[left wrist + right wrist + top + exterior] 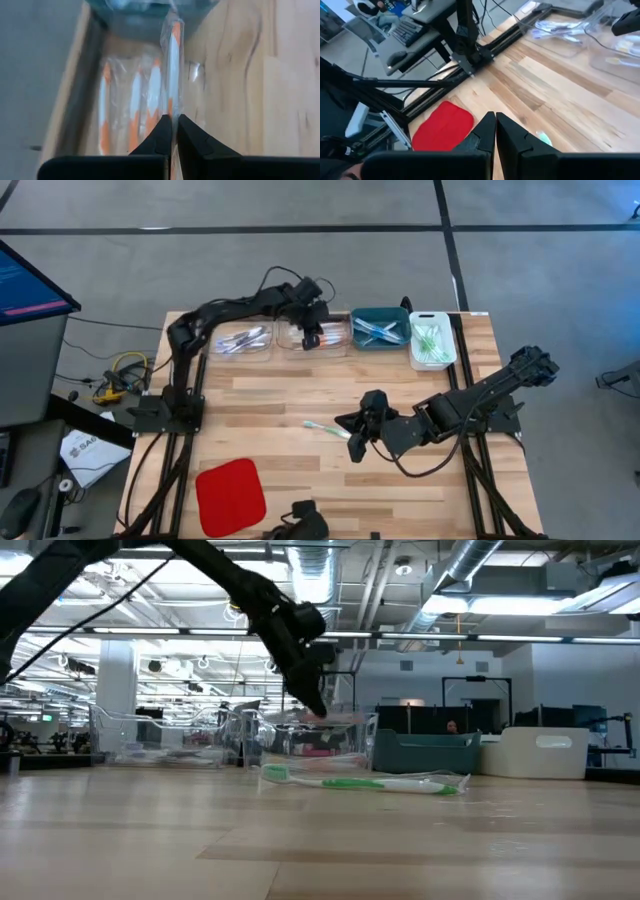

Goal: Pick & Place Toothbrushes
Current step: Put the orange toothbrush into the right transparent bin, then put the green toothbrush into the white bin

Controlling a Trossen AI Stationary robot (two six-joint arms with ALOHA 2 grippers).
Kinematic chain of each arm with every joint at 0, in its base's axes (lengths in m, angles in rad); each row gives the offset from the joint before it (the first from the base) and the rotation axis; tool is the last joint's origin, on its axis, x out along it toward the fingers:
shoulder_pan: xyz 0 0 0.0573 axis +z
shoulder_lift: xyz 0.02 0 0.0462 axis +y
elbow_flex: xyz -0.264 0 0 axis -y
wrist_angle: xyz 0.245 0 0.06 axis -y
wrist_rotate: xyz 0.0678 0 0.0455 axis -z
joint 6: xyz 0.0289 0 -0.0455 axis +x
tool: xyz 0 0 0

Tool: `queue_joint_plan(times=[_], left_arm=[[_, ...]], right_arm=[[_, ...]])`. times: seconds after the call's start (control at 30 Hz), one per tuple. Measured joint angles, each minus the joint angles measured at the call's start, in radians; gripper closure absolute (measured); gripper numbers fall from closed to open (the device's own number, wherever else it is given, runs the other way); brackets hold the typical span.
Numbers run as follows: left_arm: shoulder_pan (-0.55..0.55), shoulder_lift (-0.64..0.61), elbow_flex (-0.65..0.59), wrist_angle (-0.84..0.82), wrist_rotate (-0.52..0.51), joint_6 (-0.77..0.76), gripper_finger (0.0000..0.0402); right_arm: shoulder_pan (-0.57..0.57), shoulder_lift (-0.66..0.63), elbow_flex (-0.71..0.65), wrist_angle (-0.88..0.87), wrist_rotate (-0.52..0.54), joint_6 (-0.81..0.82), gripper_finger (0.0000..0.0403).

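Lying nearest the low camera, a green toothbrush (365, 782) rests alone on the table (270, 405), at centre frame in the high view. Going left to right along the table's top edge: a clear bin (243, 340) of pale toothbrushes, then a second clear bin (312, 335) where the left gripper (313, 328) hangs, jaws pinched on an orange toothbrush (173, 60). Next come a teal bin (380, 328) and a white bin (432, 340). The right gripper (356, 442), right of centre, is closed and empty beside the green toothbrush.
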Motion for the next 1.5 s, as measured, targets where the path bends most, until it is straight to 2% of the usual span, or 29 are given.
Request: queue_joint_plan(times=[0.3, 0.5, 0.63, 0.93, 1.17, 1.33, 1.5], left_arm=[[0.009, 0.086, 0.000, 0.018, 0.012, 0.000, 0.0398], [0.012, 0.096, 0.000, 0.059, -0.029, 0.000, 0.0389], [0.011, 0.096, 0.000, 0.083, -0.066, -0.001, 0.0357], [0.009, 0.093, 0.000, 0.069, -0.096, -0.045, 0.0248], [-0.007, -0.033, 0.000, 0.063, -0.099, -0.066, 0.0200], [-0.041, -0.159, -0.008, 0.075, -0.098, -0.116, 0.0195], [-0.074, -0.299, -0.111, 0.114, -0.098, -0.192, 0.0198]], right_arm=[[0.000, -0.001, 0.000, -0.007, 0.000, 0.028, 0.0395], [-0.003, -0.001, 0.000, -0.011, 0.000, 0.039, 0.0395], [-0.003, -0.001, 0.000, -0.022, 0.000, 0.046, 0.0395], [-0.003, -0.001, 0.000, -0.039, 0.000, 0.053, 0.0395], [-0.010, -0.009, -0.001, -0.063, -0.001, 0.038, 0.0395], [-0.036, -0.034, -0.001, -0.056, -0.009, -0.053, 0.0394], [-0.104, -0.059, 0.000, -0.054, -0.098, -0.062, 0.0394]])
